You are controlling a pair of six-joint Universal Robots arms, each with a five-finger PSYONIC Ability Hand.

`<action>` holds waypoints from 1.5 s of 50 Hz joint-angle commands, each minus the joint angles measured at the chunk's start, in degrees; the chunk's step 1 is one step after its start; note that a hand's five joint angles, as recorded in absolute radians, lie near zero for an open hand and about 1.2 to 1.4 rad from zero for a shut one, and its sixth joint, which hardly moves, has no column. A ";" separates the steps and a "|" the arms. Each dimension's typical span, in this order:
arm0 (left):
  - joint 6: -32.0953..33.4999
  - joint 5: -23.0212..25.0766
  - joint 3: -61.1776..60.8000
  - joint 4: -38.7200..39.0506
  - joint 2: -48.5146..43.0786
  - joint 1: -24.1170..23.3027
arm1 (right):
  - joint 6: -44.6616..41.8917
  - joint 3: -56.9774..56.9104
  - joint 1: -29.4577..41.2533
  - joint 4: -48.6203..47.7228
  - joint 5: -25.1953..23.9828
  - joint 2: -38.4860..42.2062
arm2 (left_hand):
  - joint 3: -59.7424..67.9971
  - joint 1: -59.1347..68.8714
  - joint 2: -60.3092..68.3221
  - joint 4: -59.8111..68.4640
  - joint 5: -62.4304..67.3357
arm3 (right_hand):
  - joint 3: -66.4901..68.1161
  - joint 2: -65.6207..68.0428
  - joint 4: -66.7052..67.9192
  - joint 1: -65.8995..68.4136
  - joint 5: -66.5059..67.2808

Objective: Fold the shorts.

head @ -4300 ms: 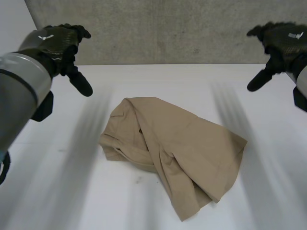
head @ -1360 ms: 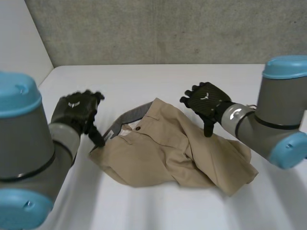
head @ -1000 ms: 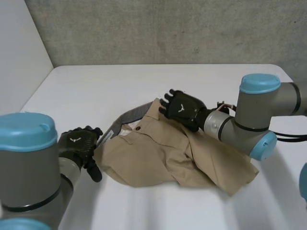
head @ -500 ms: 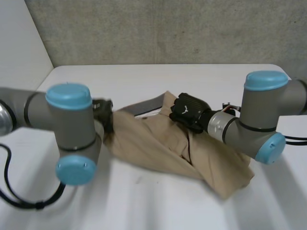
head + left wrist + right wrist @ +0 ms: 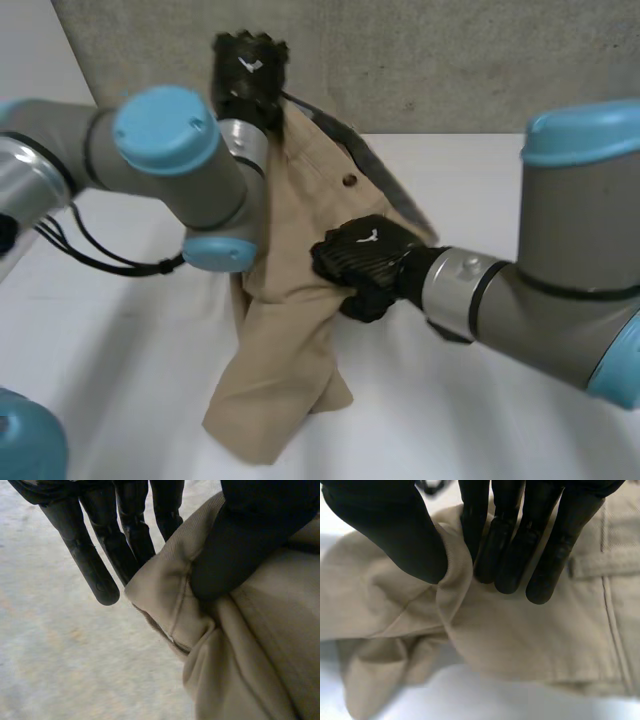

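While the tan shorts [image 5: 300, 300] hang mostly clear of the white tabletop [image 5: 100, 380], you have your left robot hand [image 5: 248, 68] raised high, close to the grey wall [image 5: 450, 60], at the waistband end. Left wrist view: thumb [image 5: 250, 540] pressed onto a thick seamed edge of the cloth, fingers [image 5: 100, 555] straight on the other side of it, so that edge is pinched between them. Just below that hand you see a dark button [image 5: 349, 181] and the grey inside of the waistband [image 5: 375, 170]. From there the cloth drops in one long drape. Your right robot hand [image 5: 362, 262] sits lower, on the drape's middle, at its right side, clenched on a bunched fold. Right wrist view: a ridge of cloth stands between its thumb [image 5: 395, 530] and its fingers [image 5: 520, 560], both touching it, with tabletop beneath. The lowest part, a leg end [image 5: 265, 420], rests crumpled on the near side of the tabletop. Your left arm [image 5: 170, 150] crosses in front of the cloth's upper left edge; your right arm [image 5: 540, 280] reaches in from the right.
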 commanded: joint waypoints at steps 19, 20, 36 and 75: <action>1.09 -1.59 -14.74 -5.12 11.92 -1.44 | -3.71 2.13 -8.18 -1.04 8.23 -0.57 | -51.86 -51.14 -51.41 -51.81 -50.91 | -57.48 -57.89 -58.20 -46.24 -56.54; 0.83 -2.46 -17.54 -6.52 14.63 -1.44 | -4.76 2.21 -8.62 -0.96 8.32 -0.57 | -51.36 -50.64 -50.91 -51.31 -50.41 | -57.48 -57.89 -58.20 -46.24 -56.54; -17.17 -9.94 -47.53 -18.48 37.68 -1.53 | -0.58 10.03 -8.18 -11.49 8.14 2.32 | -45.31 -44.59 -44.87 -45.26 -44.36 | -48.98 -49.39 -49.70 -37.75 -48.05; -39.51 -10.65 -66.52 -28.25 33.83 -1.88 | 14.47 7.40 -1.24 -26.09 19.12 15.60 | -34.89 -34.17 -34.45 -34.85 -33.94 | -4.47 -4.89 -5.19 6.76 -3.54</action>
